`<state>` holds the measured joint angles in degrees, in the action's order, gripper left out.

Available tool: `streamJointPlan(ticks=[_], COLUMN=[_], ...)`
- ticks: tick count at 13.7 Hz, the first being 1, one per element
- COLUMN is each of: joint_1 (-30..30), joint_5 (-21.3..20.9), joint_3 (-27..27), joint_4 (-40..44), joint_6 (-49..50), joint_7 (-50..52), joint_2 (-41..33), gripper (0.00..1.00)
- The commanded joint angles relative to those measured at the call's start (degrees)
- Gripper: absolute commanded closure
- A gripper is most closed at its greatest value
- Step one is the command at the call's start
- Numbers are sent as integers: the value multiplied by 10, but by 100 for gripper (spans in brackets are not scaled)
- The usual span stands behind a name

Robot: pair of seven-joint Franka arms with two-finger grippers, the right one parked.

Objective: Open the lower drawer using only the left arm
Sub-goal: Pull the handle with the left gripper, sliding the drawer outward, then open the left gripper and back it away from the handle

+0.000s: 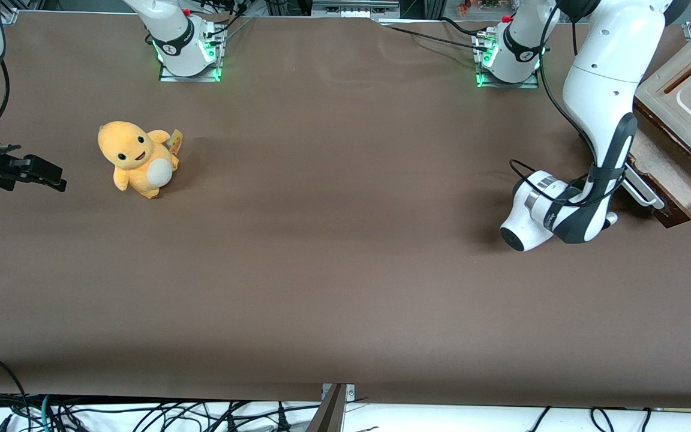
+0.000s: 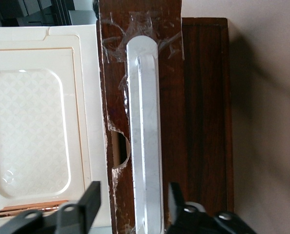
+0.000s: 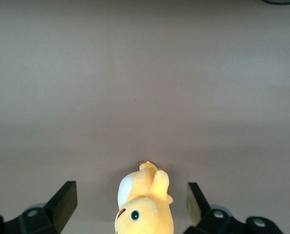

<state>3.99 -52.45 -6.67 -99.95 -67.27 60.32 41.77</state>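
The gripper (image 2: 132, 202) has its two black fingers (image 2: 90, 197) spread apart on either side of the white bar handle (image 2: 145, 136), not pressed against it, at the front of the lower drawer (image 1: 672, 174). That drawer, dark brown wood with a pale lining and clear tape around the handle ends, stands partly pulled out below a cream panel (image 1: 690, 99) at the working arm's end of the table (image 1: 345, 270). The left arm (image 1: 597, 108) bends down in front of it, and a yellow plush toy (image 1: 138, 159) sits toward the parked arm's end.
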Motion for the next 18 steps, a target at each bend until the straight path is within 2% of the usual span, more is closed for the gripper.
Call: streamJointPlan(ticks=[1,6,10,13,15,18], joint_1=[4,3,8,8,7,7], joint_5=[21,62,83,143,189,275], joint_3=[2,1,-11,-28,-54,-90], joint_4=[15,41,62,106,133,227], joint_6=[13,9,10,13,13,11], joint_7=[-11,-14,-141,-178,-237,-266], joint_2=[-1,-14,-37,-52,-70,-72], gripper=[0,0,0,0,0,0])
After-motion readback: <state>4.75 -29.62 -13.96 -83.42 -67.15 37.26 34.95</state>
